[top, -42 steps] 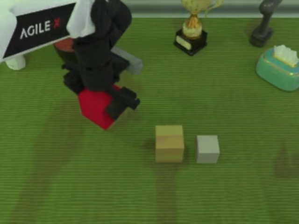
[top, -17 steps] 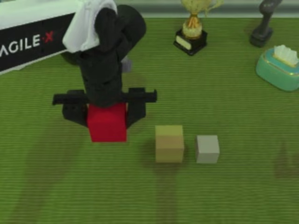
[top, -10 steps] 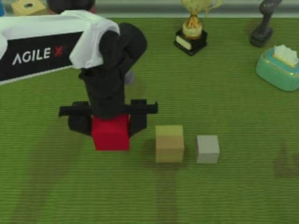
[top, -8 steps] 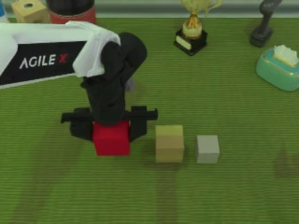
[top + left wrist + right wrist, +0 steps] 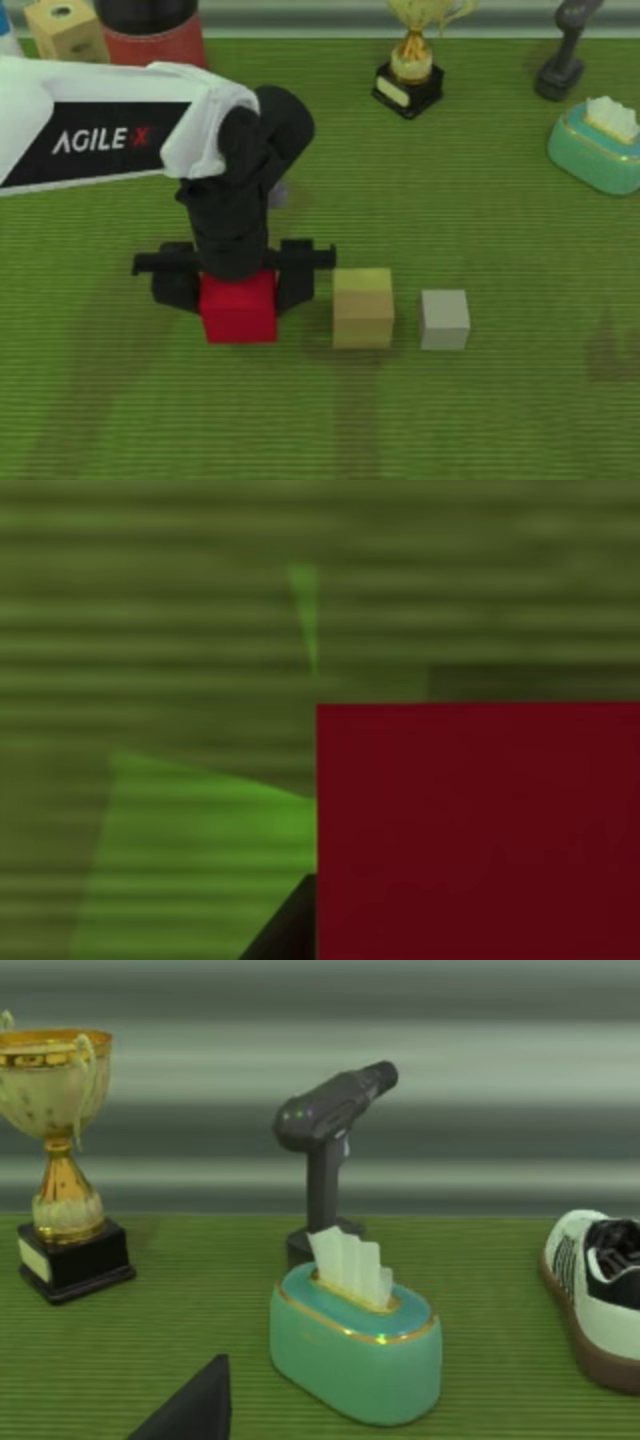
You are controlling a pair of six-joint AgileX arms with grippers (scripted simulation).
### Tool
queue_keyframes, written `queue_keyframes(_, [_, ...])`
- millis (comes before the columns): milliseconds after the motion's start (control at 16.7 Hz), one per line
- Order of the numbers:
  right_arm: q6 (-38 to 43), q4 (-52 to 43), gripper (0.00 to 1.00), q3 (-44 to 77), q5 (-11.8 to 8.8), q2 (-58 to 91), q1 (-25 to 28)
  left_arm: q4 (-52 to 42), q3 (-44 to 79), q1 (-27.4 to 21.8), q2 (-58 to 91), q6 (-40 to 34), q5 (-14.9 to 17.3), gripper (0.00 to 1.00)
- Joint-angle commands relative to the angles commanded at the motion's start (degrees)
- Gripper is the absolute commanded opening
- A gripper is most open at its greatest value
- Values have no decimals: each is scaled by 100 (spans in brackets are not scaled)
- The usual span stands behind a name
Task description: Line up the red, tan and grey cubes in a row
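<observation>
Red cube clamped in left gripper, low over the green worktop, just left of tan cube, with grey cube beyond on the right, a small gap apart. Placing step, by the look of it: lower, set down level with the other two, then release. Right arm out of the top view, parked facing tissue box.

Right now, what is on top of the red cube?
The left hand sits over the red cube, fingers down both sides. The arm covers the cube's far part, so where the fingers touch is hidden.
</observation>
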Motion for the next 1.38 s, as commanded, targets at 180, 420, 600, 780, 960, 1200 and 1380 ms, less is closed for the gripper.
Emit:
queue_keyframes(180, [0,0,100,0,0,0,0,0,0,0,0,0,0,38])
queue_keyframes(420, [0,0,100,0,0,0,0,0,0,0,0,0,0,68])
queue_keyframes(600, [0,0,100,0,0,0,0,0,0,0,0,0,0,90])
queue_keyframes(780, [0,0,100,0,0,0,0,0,0,0,0,0,0,100])
queue_keyframes(960, [0,0,100,0,0,0,0,0,0,0,0,0,0,100])
queue_keyframes(1200, [0,0,100,0,0,0,0,-1,1,5,-4,0,0,100])
queue_keyframes(1380, [0,0,100,0,0,0,0,-231,175,8,-67,3,6,100])
